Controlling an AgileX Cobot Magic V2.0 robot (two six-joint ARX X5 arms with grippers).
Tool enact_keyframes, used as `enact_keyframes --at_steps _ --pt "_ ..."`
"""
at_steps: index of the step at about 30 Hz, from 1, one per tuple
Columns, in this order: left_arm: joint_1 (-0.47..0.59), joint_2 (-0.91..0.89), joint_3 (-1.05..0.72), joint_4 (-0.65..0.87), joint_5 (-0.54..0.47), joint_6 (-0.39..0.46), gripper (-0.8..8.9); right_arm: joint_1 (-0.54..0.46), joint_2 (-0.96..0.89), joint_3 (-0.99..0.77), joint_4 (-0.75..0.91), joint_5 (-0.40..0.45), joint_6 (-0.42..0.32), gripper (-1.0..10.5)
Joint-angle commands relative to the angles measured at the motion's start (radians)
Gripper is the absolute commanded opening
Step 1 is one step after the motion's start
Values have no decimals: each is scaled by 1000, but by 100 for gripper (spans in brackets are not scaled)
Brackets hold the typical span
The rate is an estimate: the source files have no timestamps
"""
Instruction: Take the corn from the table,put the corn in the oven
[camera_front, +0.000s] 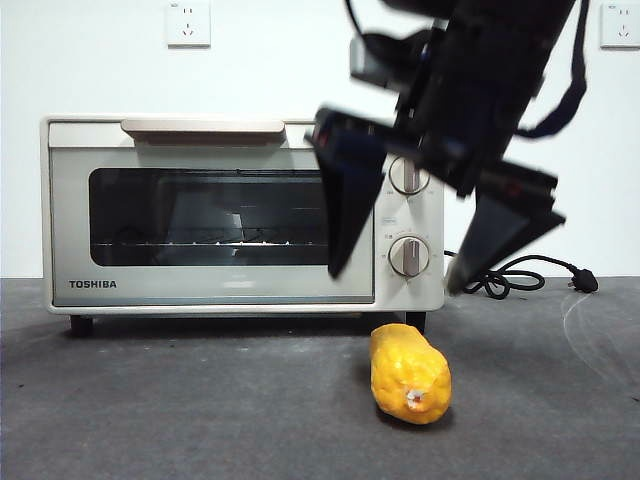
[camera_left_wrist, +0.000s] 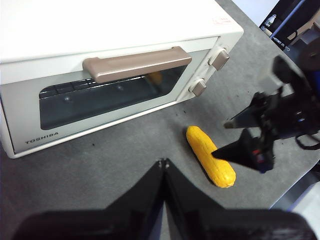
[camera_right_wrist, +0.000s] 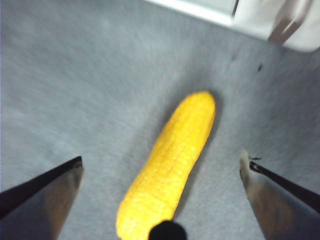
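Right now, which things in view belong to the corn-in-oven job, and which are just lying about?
Job: corn on the table; oven, door shut; right gripper, jaws open above the corn.
Lying about: black power cable; wall sockets.

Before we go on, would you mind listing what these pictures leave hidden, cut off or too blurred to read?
- Front view: the right gripper covers the oven door's right edge, and the arm runs off the top edge.
- Front view: the corn points at the camera, so its length is foreshortened.
- Right wrist view: motion blur smears the oven's lower corner, and a dark part hides the corn's near tip.
- Left wrist view: the left gripper hides the table beneath it.
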Motion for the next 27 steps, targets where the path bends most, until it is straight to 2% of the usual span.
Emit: enact_keyframes --at_steps 1,8,13,23,27 --pt "3 0 -1 2 2 18 -5 3 45 4 6 4 12 595" --pt "3 5 -1 1 2 17 -5 3 130 4 5 1 17 591" --pt "3 7 -1 -10 2 18 -5 3 145 4 3 -7 19 366" --pt "3 10 -1 -18 1 21 -5 4 144 5 3 -116 7 -15" --pt "3 13 -1 -8 2 21 -5 14 141 26 -13 -174 4 -12"
